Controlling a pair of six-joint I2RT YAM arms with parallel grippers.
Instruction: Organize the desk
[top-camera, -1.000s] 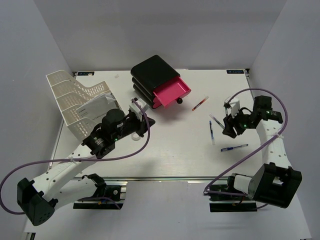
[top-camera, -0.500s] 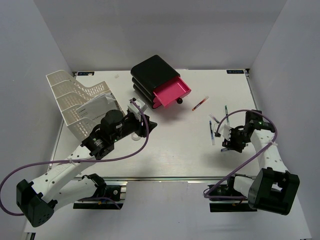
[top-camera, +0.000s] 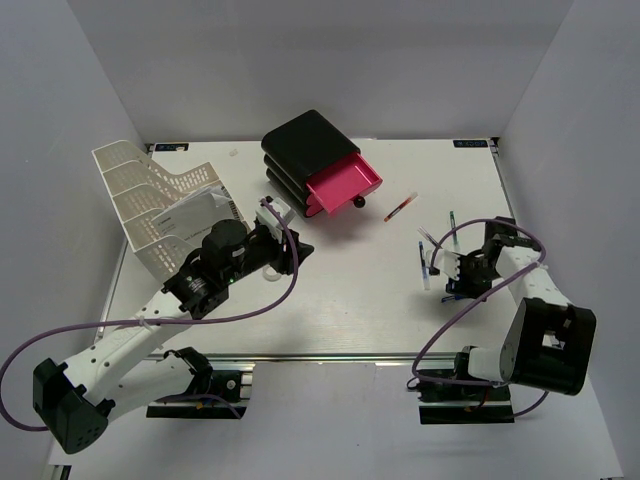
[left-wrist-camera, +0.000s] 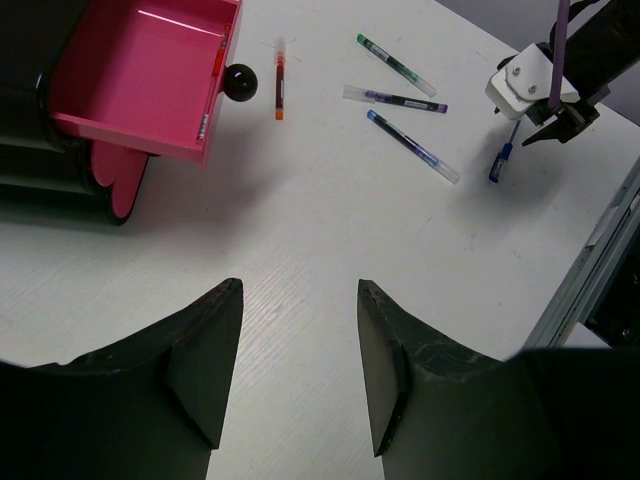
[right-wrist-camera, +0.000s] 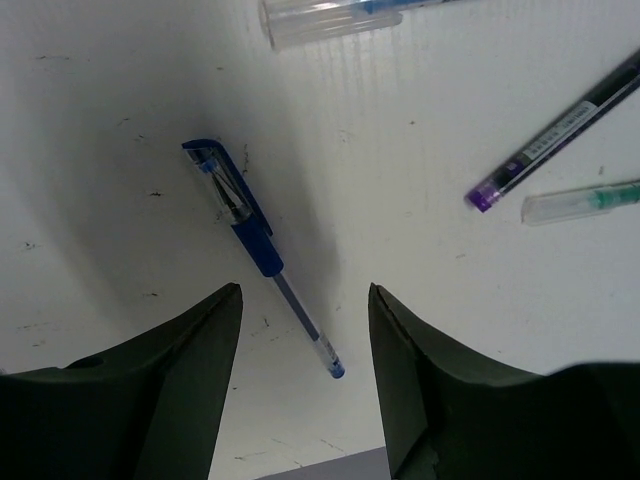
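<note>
The desk (top-camera: 350, 300) is a white tabletop. A blue pen (right-wrist-camera: 255, 235) lies on it, and my right gripper (right-wrist-camera: 305, 290) hangs low over it, open, with the pen's back end between the fingers. In the top view this gripper (top-camera: 455, 285) is at the right front, over the blue pen (top-camera: 449, 294). Three more pens (top-camera: 424, 262) lie just beyond it; the left wrist view shows them too (left-wrist-camera: 395, 99). A red pen (top-camera: 400, 207) lies near the open pink drawer (top-camera: 345, 183). My left gripper (left-wrist-camera: 298, 287) is open and empty above bare desk, left of centre (top-camera: 283, 240).
A black drawer unit (top-camera: 305, 150) stands at the back centre, its pink drawer pulled out with a black knob (left-wrist-camera: 240, 82). A white mesh paper tray (top-camera: 140, 200) holding papers stands at the left. Grey walls enclose the desk. A metal rail (top-camera: 330, 357) runs along the front edge.
My right gripper has swung forward and down from above the group of pens to just over the blue pen. The left arm has barely moved.
</note>
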